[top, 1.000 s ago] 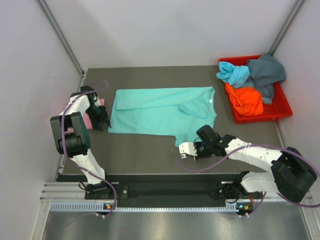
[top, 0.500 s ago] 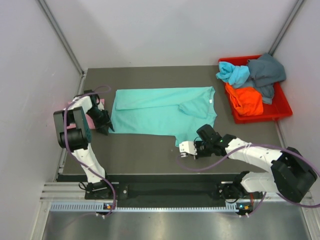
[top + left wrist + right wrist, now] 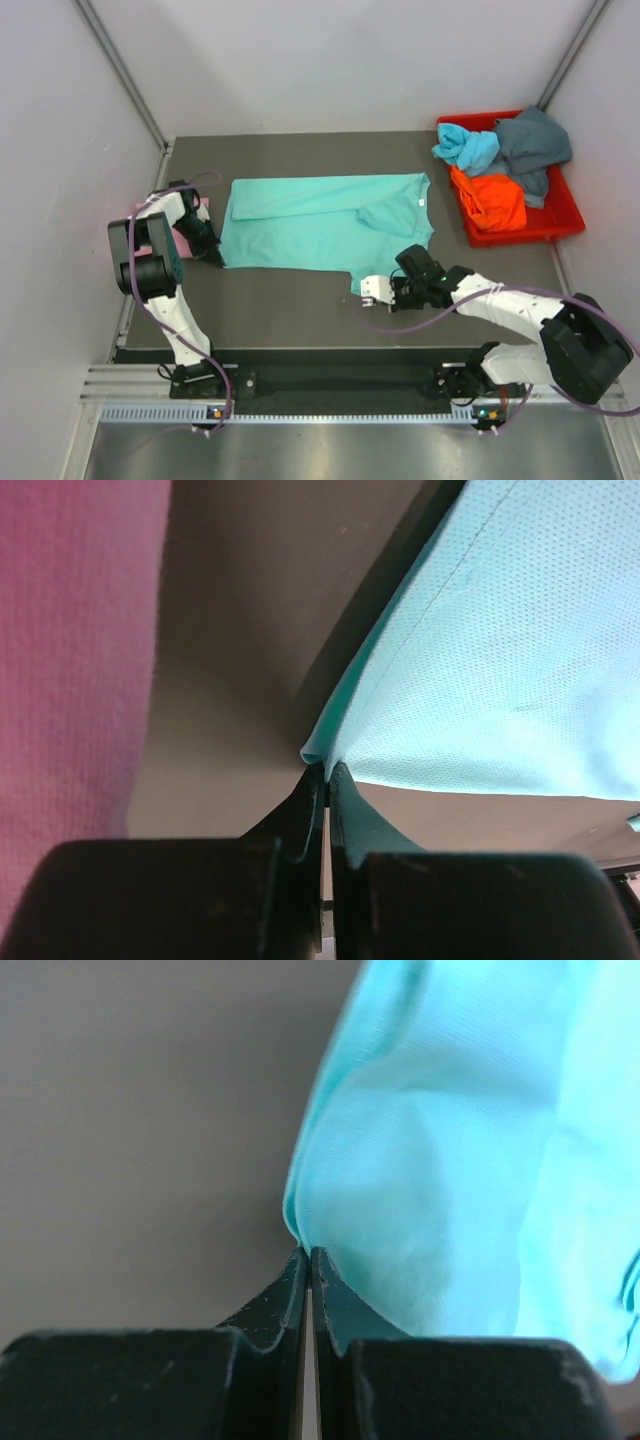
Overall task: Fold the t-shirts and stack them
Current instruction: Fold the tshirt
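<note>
Both pairs of jaws are closed on cloth — the left jaws pinch the near-left corner of the teal t-shirt [image 3: 500, 660], and the right jaws pinch its near sleeve end on the right. From both grips the shirt spreads away across the counter [image 3: 300, 300], its long axis running left to right between the arms — so the fold probably carries this near edge toward the far one.

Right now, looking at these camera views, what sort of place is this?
Probably a robot lab test cell, not a home: plain white walls box in a dark table, the left arm and right arm are bolted to a rail, and a teal t-shirt lies spread for folding.
</note>
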`<state>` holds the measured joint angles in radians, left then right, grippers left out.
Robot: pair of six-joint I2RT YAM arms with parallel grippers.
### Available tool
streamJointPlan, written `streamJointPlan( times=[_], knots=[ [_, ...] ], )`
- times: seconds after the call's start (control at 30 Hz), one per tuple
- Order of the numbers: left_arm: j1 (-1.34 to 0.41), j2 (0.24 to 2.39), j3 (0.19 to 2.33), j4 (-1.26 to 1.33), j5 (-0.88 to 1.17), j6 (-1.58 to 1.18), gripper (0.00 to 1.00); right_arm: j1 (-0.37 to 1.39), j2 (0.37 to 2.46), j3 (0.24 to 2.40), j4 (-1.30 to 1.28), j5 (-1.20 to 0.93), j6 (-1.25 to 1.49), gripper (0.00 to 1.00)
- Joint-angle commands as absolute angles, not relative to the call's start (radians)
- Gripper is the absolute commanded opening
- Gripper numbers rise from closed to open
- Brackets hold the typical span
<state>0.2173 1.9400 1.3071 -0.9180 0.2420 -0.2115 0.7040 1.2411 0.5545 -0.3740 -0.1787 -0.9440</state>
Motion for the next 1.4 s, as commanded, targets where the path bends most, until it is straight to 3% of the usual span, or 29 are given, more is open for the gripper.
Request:
streamJointPlan(
  times=[0.0,0.17,0.37,0.73,1.37],
  knots=[
    [0.218,1.870,1.310,-0.933,0.252,-0.209,0.00,0.644,1.227,0.638,-0.343,-0.132,-0.885,0.00],
    [0.216,1.787,1.292,-0.951,0.270,-0.218,0.00,0.464,1.184,0.774,-0.428,-0.144,-0.705,0.00],
    [0.210,1.808,1.353,-0.948,0.314,-0.213,0.00,0.387,1.178,0.932,-0.407,-0.167,-0.611,0.00],
    [0.170,1.905,1.630,-0.960,0.333,-0.192,0.00,0.351,1.337,1.080,-0.304,-0.146,-0.612,0.00],
    [0.150,2.098,1.864,-0.930,0.301,-0.181,0.00,0.308,1.627,1.308,-0.169,-0.063,-0.595,0.00]
  ],
)
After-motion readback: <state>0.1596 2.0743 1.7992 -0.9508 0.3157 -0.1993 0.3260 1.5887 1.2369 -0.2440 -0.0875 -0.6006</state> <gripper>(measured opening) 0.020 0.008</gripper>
